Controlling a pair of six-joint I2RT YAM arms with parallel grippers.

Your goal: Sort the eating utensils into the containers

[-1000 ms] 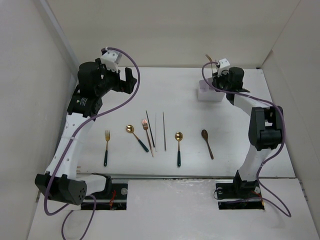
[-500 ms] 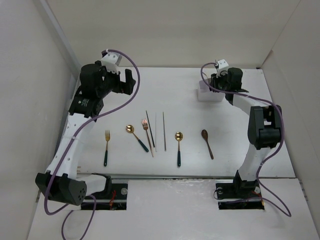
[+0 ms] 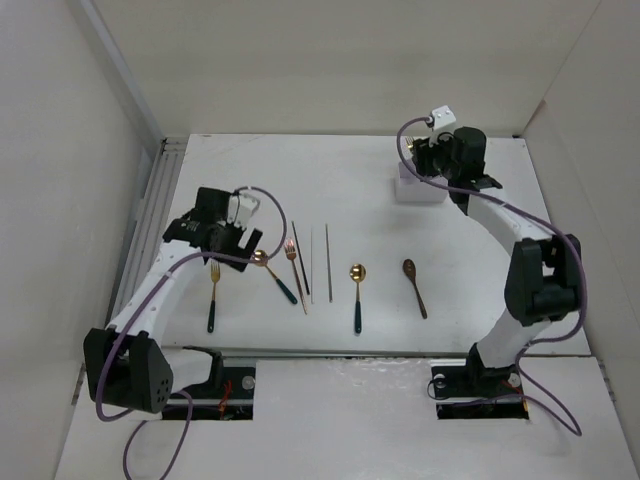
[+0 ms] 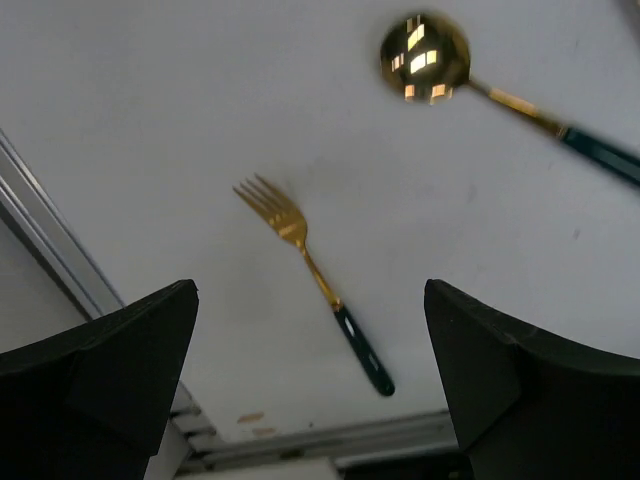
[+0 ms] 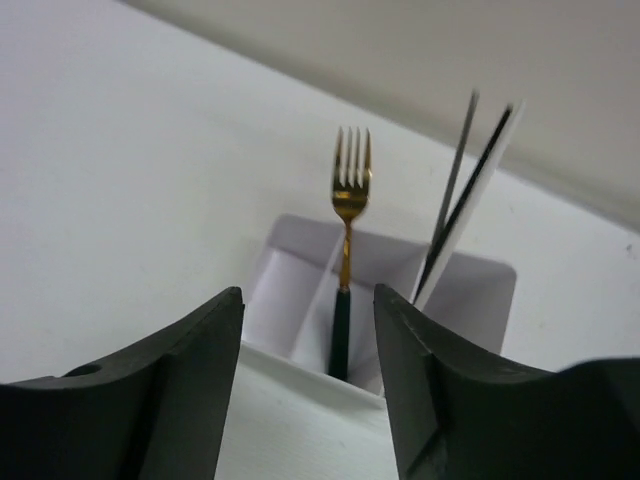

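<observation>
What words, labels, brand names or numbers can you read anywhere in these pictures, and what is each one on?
None can be read in any view. The small white divided box, the gold fork with a dark teal handle standing in it, the gold spoon with a dark teal handle on the white table, the black-and-white left arm and the right arm carry no legible print.

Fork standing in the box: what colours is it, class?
Fork: gold head, dark teal handle; best in right wrist view.
</observation>
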